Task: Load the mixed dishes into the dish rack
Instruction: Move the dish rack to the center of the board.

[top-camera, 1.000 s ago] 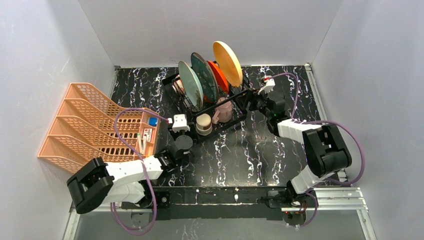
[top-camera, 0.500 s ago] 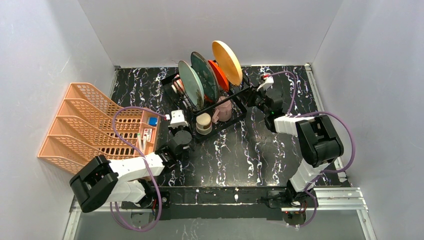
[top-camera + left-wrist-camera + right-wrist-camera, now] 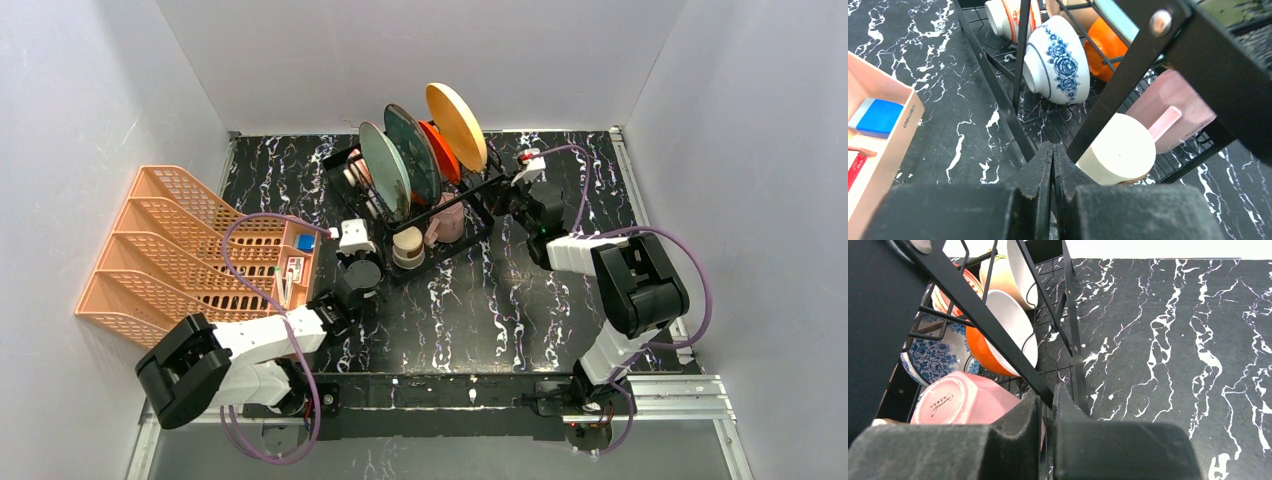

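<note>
Both just snapped in: left gripper [image 3: 1053,150] pressed together against the rack [image 3: 455,197], right gripper [image 3: 1047,397] pinching its bar, and with the dishes [image 3: 410,150] all aboard, loading looks done.

Black, white-veined marble counter [image 3: 480,310] bearing directly on its surface the black wire dish rack [image 3: 462,199], set askew at far centre, and an orange lattice rack [image 3: 180,250] along the left edge, the two standing apart.
</note>
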Action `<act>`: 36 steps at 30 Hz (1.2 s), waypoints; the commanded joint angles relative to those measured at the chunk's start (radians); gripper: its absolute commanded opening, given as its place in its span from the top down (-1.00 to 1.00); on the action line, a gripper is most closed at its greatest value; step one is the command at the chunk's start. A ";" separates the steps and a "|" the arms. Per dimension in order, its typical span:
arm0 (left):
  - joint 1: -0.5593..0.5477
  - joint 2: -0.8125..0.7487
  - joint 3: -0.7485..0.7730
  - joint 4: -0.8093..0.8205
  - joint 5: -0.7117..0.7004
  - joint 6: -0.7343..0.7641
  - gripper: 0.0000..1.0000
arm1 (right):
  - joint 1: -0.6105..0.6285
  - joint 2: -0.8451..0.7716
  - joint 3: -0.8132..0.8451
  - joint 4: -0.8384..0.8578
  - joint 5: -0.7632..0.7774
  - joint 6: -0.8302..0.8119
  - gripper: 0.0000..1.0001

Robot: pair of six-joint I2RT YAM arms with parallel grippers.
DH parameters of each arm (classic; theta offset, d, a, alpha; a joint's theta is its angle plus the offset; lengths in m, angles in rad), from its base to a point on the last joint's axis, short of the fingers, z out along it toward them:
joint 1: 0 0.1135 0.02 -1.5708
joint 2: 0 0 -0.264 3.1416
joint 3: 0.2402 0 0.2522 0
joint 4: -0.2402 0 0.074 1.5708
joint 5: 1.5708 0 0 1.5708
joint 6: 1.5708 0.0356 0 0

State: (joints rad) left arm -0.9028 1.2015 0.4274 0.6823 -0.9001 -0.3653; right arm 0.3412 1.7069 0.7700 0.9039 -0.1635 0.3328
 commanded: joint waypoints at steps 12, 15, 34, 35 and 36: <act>0.030 -0.125 -0.009 -0.084 0.156 -0.069 1.00 | -0.008 -0.373 -0.230 -0.016 0.181 0.179 0.97; 0.031 -0.147 -0.018 -0.086 0.204 -0.069 1.00 | -0.008 -0.468 -0.259 -0.101 0.214 0.194 0.97; 0.035 -0.359 0.017 -0.398 0.329 -0.159 1.00 | 0.274 -0.841 -0.409 -0.459 0.602 0.334 0.97; 0.035 -0.368 0.022 -0.418 0.333 -0.164 1.00 | 0.314 -0.831 -0.405 -0.460 0.648 0.336 0.97; 0.035 -0.380 0.026 -0.437 0.334 -0.170 1.00 | 0.350 -0.819 -0.400 -0.457 0.684 0.335 0.97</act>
State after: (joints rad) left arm -0.8730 0.8639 0.4072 0.3660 -0.5819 -0.5037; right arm 0.5461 0.8963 0.3286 0.3988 0.3882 0.4477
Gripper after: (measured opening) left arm 0.008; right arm 0.113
